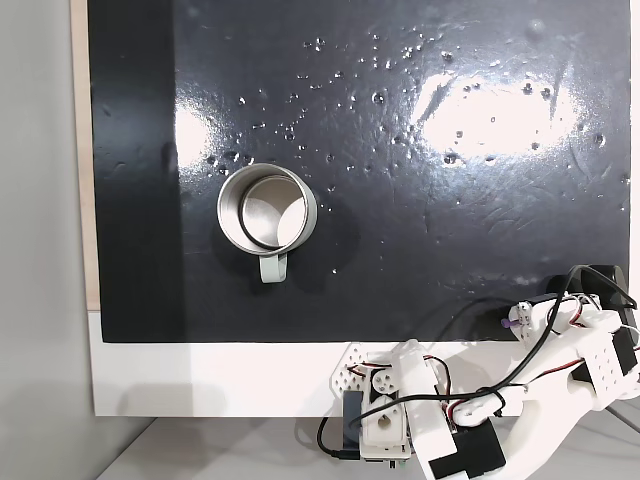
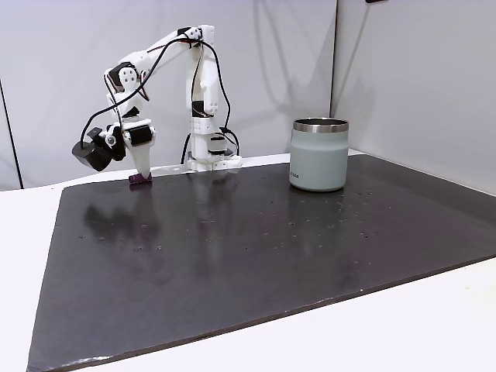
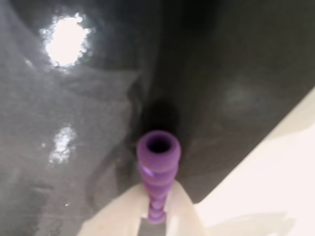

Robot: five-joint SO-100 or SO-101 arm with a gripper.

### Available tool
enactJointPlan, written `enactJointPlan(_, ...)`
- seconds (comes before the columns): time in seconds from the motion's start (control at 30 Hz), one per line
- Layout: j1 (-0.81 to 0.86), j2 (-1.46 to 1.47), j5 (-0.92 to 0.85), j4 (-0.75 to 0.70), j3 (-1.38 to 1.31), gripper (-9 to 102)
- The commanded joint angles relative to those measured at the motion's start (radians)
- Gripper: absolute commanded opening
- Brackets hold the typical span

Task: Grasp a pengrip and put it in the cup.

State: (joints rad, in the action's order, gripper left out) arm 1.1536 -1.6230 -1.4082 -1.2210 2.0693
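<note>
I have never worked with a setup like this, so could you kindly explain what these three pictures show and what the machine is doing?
It is a small white robot arm on a table, ending in a two-finger claw. One fixed camera looks straight down, another looks across from the side, and the third rides on the wrist. A black mat covers the table. On it stands a pale grey-green cup, upright, steel inside. The claw, low at the mat's edge away from the cup, is closed on a tiny purple ribbed pengrip, pinched between its white fingers.
</note>
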Motion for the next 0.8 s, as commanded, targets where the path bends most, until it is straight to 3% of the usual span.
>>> enactJointPlan(0.0, 0.005, -0.014, -0.008, 0.012, -0.018, 0)
enactJointPlan(0.13, -0.023, -0.023, 0.012, -0.02, -0.041, 0)
enactJointPlan(0.37, -0.193, -0.058, 0.207, -0.193, -0.164, 0)
enactJointPlan(0.77, -0.664, -0.393, 0.597, -0.256, -0.08, 0)
